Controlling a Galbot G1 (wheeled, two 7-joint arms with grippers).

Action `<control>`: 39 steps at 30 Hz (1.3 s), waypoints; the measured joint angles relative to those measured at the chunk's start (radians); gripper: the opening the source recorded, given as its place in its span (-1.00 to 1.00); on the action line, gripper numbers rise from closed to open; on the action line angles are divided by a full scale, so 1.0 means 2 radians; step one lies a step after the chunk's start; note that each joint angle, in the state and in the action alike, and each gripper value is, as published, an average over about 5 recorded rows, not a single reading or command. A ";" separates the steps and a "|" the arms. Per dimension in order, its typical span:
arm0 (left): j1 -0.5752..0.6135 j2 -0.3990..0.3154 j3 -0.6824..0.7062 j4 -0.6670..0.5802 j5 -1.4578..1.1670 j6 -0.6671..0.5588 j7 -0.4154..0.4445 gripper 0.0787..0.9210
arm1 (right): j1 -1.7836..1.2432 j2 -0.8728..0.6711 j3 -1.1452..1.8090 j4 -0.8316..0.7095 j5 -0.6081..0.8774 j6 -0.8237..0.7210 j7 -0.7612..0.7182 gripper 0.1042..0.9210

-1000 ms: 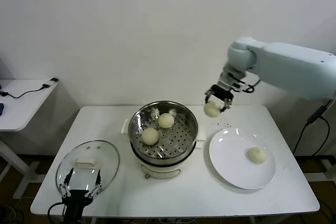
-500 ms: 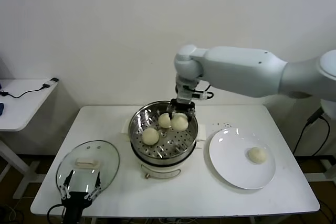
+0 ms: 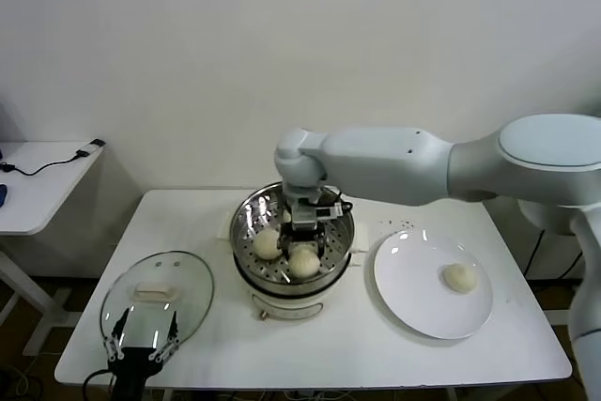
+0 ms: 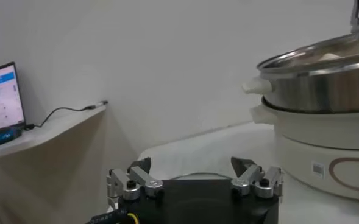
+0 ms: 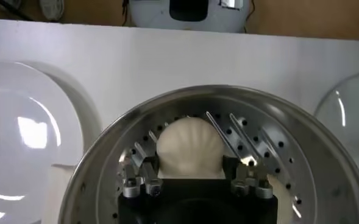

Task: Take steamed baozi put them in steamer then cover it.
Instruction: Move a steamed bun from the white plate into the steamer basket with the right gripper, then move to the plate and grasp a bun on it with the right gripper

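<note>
Baozi (image 5: pixel 188 148) gripped by right gripper (image 5: pixel 195 176) inside steamer (image 3: pixel 250 216); writing unreadable.

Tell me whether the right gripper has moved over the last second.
Yes. The right gripper, shut on a baozi, has travelled from above the plate leftward and down into the steamer, judged against the table edge.

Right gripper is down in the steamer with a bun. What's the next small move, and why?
Probably open the right gripper and let go. It is shut on a baozi low over the perforated floor of the steamer, beside another bun. One more waits on the plate; the cover lies aside.
</note>
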 measured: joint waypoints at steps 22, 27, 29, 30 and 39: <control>-0.001 0.000 0.004 0.001 0.003 0.001 0.000 0.77 | 0.017 -0.021 0.021 -0.018 -0.001 0.013 -0.001 0.76; -0.002 0.000 0.007 0.001 0.006 0.001 0.000 0.77 | 0.049 -0.053 0.008 -0.029 0.032 -0.024 0.030 0.76; -0.001 0.000 0.008 0.000 0.006 0.001 0.000 0.77 | 0.061 -0.072 -0.001 -0.029 0.052 -0.052 0.045 0.76; -0.001 0.000 0.009 0.000 0.007 0.001 0.000 0.77 | 0.067 -0.082 -0.006 -0.028 0.064 -0.069 0.053 0.76; -0.001 0.000 0.007 -0.004 0.006 0.001 0.000 0.77 | 0.083 -0.204 -0.029 0.011 0.155 -0.257 0.105 0.76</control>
